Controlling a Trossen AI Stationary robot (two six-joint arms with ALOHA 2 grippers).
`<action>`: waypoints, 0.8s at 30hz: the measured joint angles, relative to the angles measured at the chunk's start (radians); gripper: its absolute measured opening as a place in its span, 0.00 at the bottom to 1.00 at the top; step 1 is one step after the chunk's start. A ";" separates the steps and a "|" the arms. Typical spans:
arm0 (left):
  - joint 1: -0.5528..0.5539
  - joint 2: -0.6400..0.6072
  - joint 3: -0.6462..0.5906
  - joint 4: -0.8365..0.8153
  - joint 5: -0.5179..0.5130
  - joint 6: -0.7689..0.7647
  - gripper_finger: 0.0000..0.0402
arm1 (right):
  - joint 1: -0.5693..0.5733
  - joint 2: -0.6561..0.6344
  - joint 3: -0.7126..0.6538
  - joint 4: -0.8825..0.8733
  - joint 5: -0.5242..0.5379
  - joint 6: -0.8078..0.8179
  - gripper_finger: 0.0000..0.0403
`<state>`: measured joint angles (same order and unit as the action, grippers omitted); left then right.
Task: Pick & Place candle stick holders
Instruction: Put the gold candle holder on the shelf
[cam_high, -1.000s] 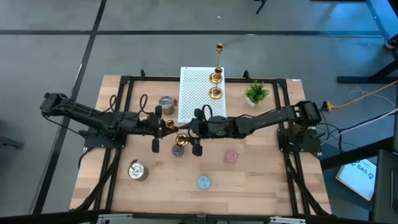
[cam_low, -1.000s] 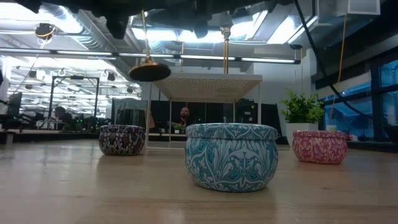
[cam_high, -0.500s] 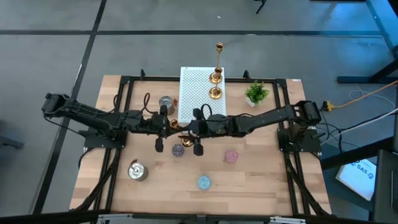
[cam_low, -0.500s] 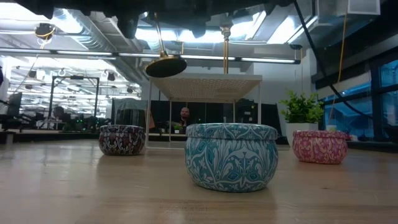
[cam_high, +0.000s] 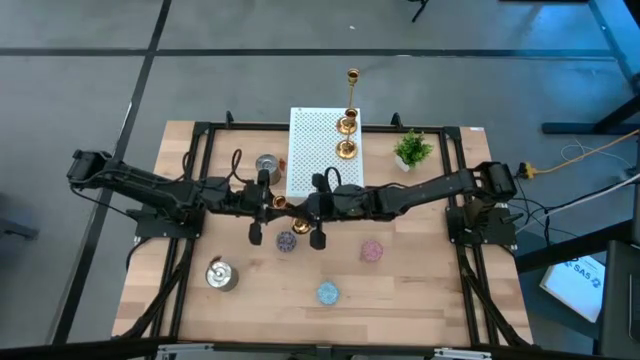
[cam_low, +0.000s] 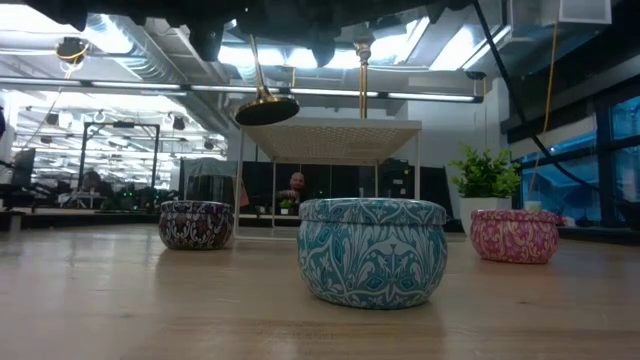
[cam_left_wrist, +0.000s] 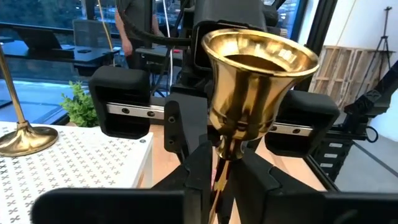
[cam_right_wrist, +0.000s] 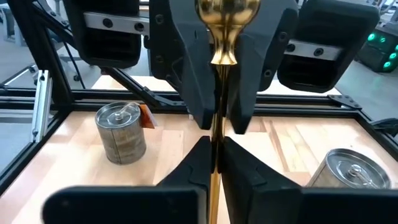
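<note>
Gold candlestick holder (cam_left_wrist: 258, 81) aloft mid-desk (cam_high: 420, 290), stem pinched by right hand, left hand just opening around it, facing.

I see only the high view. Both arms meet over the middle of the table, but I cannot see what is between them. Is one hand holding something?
Observer: Yes. In the right wrist view the right hand is shut on the thin stem of a tall gold holder.
Operator: And the left hand?
Observer: The left wrist view shows the left hand opening around the same stem, just under the cup top.
Operator: Is the holder touching the table?
Observer: No. In the low view its round base hangs tilted in the air, higher than the purple tin on the table.
</note>
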<state>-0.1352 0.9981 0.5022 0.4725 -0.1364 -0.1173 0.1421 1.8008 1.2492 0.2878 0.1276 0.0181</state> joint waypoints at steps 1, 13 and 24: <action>0.000 0.000 0.000 0.000 0.000 0.000 0.15 | 0.000 -0.002 0.000 -0.002 0.000 0.001 0.05; 0.000 -0.008 0.000 0.001 0.052 -0.029 0.39 | -0.005 -0.121 0.000 -0.110 -0.052 0.073 0.05; -0.001 -0.162 0.000 -0.136 0.050 -0.027 0.45 | -0.021 -0.286 0.000 -0.283 0.008 0.003 0.05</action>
<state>-0.1364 0.8359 0.5026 0.3368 -0.0864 -0.1444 0.1211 1.5152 1.2491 0.0046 0.1357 0.0216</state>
